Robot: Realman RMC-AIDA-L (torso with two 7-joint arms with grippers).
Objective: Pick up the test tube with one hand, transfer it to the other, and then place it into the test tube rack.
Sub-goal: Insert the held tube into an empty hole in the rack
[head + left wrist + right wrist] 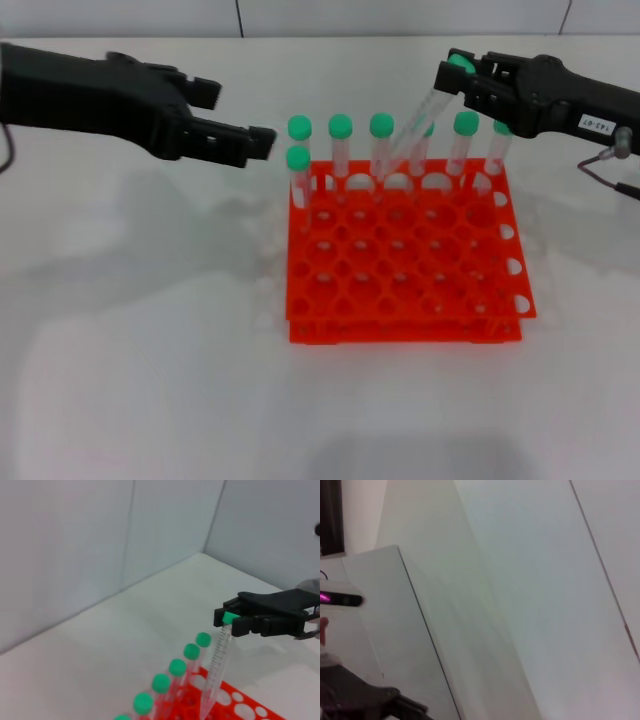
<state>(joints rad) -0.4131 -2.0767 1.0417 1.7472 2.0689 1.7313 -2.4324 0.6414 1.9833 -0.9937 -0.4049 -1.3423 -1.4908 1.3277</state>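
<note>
My right gripper (457, 76), the black one with a white label, is shut on the green cap of the test tube (415, 125). The clear tube hangs tilted, its lower tip down at the back row of the orange-red test tube rack (400, 300). Whether the tip is inside a hole I cannot tell. The left wrist view shows the same tube (218, 667) slanting from the right gripper (227, 619) over the rack (240, 705). My left gripper (235, 115) is open and holds nothing, hovering just left of the rack's back corner.
Several other green-capped tubes (340, 140) stand upright along the rack's back row, and one (298, 175) stands in the second row at the left. White tabletop surrounds the rack, with a pale wall behind. A thin cable (600, 170) hangs by the right arm.
</note>
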